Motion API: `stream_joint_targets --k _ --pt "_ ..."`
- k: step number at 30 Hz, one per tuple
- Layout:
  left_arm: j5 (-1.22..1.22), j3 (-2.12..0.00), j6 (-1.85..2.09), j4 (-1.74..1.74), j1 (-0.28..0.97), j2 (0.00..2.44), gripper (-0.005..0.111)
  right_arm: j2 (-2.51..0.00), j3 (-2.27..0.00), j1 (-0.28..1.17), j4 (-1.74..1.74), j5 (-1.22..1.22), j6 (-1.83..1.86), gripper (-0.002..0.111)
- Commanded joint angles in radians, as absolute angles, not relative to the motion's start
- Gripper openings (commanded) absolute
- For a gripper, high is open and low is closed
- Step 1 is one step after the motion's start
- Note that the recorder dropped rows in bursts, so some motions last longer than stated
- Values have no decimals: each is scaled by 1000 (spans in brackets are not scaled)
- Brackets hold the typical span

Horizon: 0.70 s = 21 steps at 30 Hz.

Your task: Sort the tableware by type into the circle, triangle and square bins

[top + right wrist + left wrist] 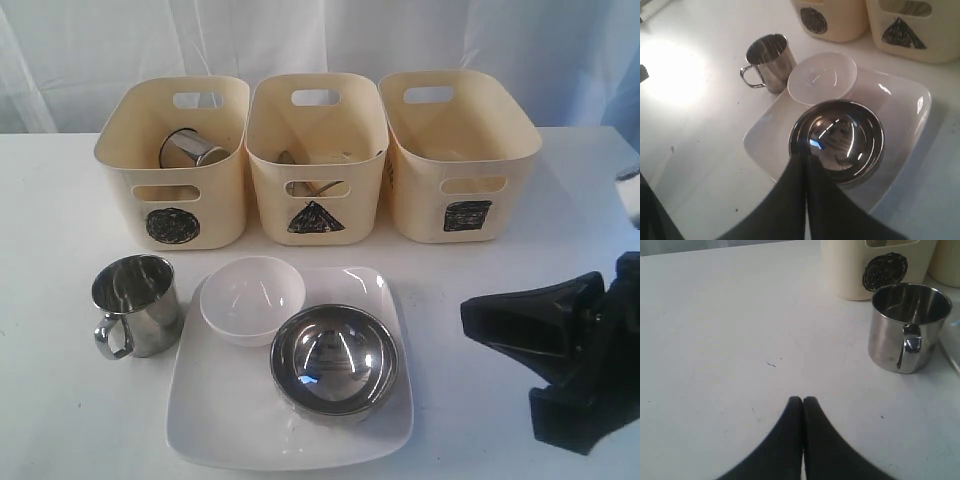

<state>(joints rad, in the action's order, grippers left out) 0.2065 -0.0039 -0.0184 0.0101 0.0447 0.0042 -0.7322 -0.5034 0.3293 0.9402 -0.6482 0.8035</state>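
Open table (pixel 50 420) is found left of the mug (pixel 133 300) and right of the plate (pixel 230 430). The back is closed off by three bins (pixel 365 190), and the plate is crowded by a steel bowl (pixel 333 358) and a white bowl (pixel 252 298).

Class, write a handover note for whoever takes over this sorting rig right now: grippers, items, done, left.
Left gripper: shut, empty, near the loose mug.
Right gripper: shut, empty, right of the plate.
Done: steel mug in circle bin; cutlery in triangle bin.
Left: loose mug on table; white bowl and steel bowl sitting on the plate; the plate itself.
Square bin: inside is hidden.
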Motion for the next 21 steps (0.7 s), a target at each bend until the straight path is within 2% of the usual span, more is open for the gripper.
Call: stream_joint_targets --k 1,5,11,21 --pt "203 0 -22 14 43 0 0 -688 -494 331 948 -615 807 0" --pt "203 0 -22 14 43 0 0 -647 -459 331 890 -510 761 0" --pt "203 0 -22 14 43 0 0 -475 -343 329 516 -332 405 0" --pt "203 0 -22 14 43 0 0 -252 -146 265 198 -255 114 0"
